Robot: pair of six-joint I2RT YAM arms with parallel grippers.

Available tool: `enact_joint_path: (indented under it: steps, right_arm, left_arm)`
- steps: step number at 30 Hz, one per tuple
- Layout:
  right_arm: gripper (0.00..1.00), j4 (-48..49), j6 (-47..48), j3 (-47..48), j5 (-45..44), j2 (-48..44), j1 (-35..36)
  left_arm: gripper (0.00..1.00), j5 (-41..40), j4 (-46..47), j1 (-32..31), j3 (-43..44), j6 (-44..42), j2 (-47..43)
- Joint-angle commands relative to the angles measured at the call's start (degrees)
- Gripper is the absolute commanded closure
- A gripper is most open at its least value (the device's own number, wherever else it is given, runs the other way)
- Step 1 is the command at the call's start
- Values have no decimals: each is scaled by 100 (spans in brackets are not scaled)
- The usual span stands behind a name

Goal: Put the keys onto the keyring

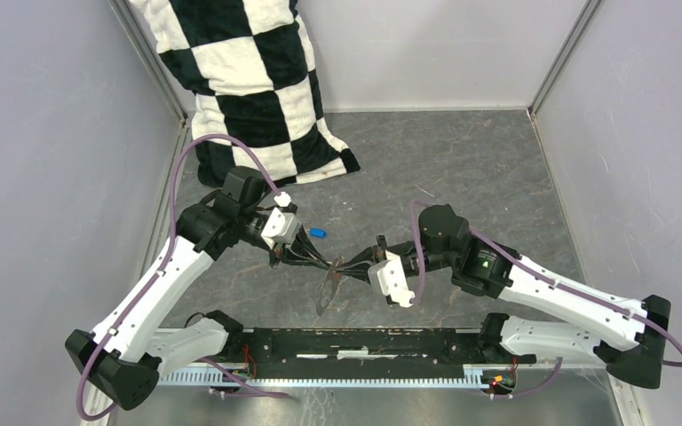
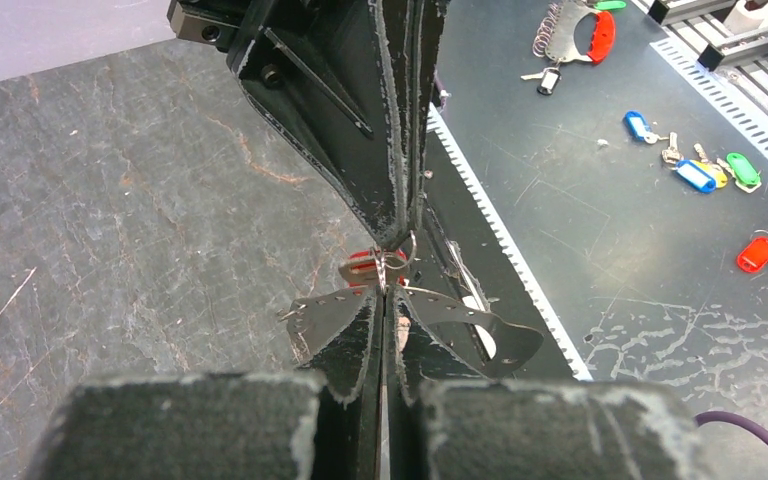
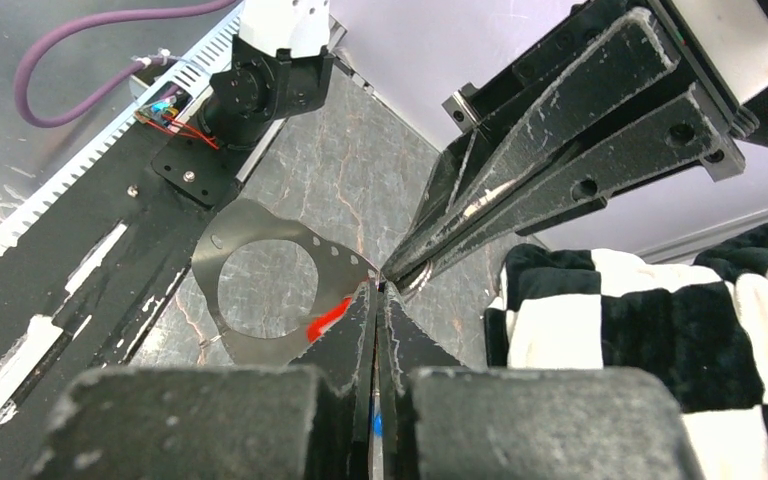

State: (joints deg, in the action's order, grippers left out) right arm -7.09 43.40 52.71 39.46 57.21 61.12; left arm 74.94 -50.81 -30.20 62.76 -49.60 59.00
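Keyring [image 3: 260, 350]: from my right wrist camera it reads as a flat, thin grey metal plate cut into a wide hoop, with one big round opening and a row of small holes along its rim. It sits just left of the right gripper [image 3: 375, 295], its rim running up to the fingertips. Left gripper [image 2: 385, 300]: fingers pressed together, and the keyring's metal shows on both sides of the tips, so I take it as pinching the rim. Right gripper: fingers pressed together too, tip to tip with the left gripper. What it pinches I cannot make out. Red key [image 3: 328, 317]: only a red streak beside the right gripper's left finger, over the keyring. The left wrist view shows the red head and a small wire loop right at the meeting tips, the rest hidden behind fingers. Blue key [image 1: 317, 233]: lying on the tabletop [image 1: 462, 169] just beyond the left gripper, apart from both. From above, the keyring is a thin sliver below the joined grippers, shape hard to read. Checkered cushion [image 1: 249, 80] well beyond the left gripper.
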Motion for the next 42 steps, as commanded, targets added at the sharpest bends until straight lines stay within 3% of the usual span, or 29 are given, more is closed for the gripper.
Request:
enact_joint_path:
  steps: [1, 8, 13, 20, 42]
  right_arm:
    - [100, -10, 46, 111, -417, -259, 27]
    - [100, 443, -179, -390, -668, -716, 22]
    - [100, 490, -105, -438, -287, -674, 24]
    - [100, 221, 287, -578, -41, -726, 22]
    - [100, 171, 526, -589, -512, -1154, 51]
  left_arm:
    - [98, 126, 103, 13, 122, -98, -229]
    - [98, 115, -1133, -144, 232, -2319, -265]
    - [98, -30, -1474, -416, 402, -3013, -45]
    - [98, 124, -1502, -439, 710, -2881, 333]
    - [98, 780, -1454, -588, 1309, -1986, 1071]
